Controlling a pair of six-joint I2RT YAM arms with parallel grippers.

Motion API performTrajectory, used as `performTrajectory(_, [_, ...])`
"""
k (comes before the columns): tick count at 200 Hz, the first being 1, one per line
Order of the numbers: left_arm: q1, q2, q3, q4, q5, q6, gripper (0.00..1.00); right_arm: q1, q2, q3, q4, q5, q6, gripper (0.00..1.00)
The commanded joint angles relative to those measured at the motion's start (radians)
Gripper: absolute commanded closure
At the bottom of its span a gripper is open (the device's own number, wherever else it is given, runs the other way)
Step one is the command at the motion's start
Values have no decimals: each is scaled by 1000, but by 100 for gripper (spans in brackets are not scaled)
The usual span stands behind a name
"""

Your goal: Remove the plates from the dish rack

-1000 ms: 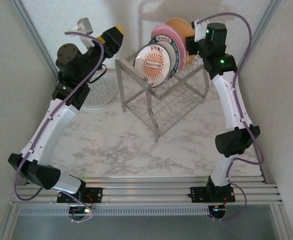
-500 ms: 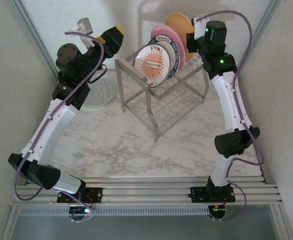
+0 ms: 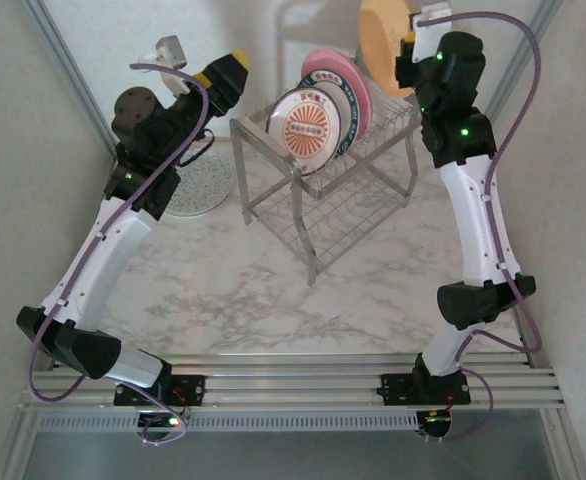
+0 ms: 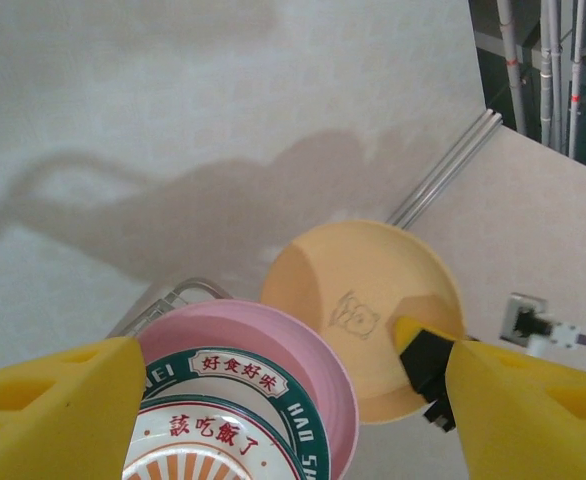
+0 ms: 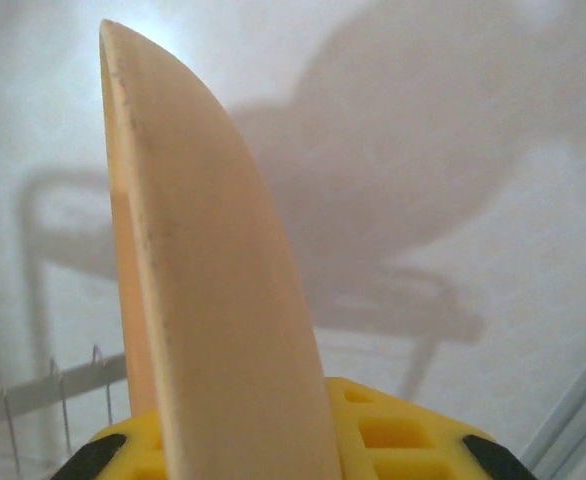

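The orange plate (image 3: 383, 38) hangs in the air above the back right corner of the dish rack (image 3: 325, 205), with my right gripper (image 3: 410, 52) shut on its right edge. In the right wrist view the orange plate (image 5: 203, 270) stands edge-on between the yellow fingers (image 5: 403, 440). A pink plate (image 3: 331, 72) and sunburst plates (image 3: 308, 128) stand upright in the rack's upper tier. My left gripper (image 3: 225, 78) hovers open to the left of the rack. Its view looks over the sunburst plate (image 4: 213, 425), pink plate (image 4: 273, 335) and orange plate (image 4: 358, 300).
A white speckled plate (image 3: 201, 185) lies flat on the marble table, left of the rack and partly under my left arm. White walls close in at the back and both sides. Bare marble table (image 3: 273, 290) stretches in front of the rack.
My right gripper has lifted the orange plate up out of the rack slots, moving up and toward the back right. The left arm has not moved.
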Motion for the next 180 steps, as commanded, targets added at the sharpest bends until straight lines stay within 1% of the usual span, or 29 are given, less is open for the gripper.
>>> performTrajectory(1, [-14,15,45,35,48,-10,21,6,-55,26,122,90,-15,100])
performTrajectory(23, [-21,35,74,26,79,-8,21,6,-89,-2,166,111,-12,100])
performTrajectory(50, [-41,64,106,7,117,-3,21,5,-140,-38,194,116,32,100])
performTrajectory(74, [-67,93,143,-25,135,15,21,5,-196,-86,201,110,107,100])
performTrajectory(100, [-97,130,193,-61,157,43,21,6,-275,-172,219,71,210,100])
performTrajectory(134, [-127,186,258,-98,185,54,20,6,-350,-236,217,-56,379,100])
performTrajectory(180, [-168,293,403,-164,207,60,19,6,-367,-263,196,-249,590,100])
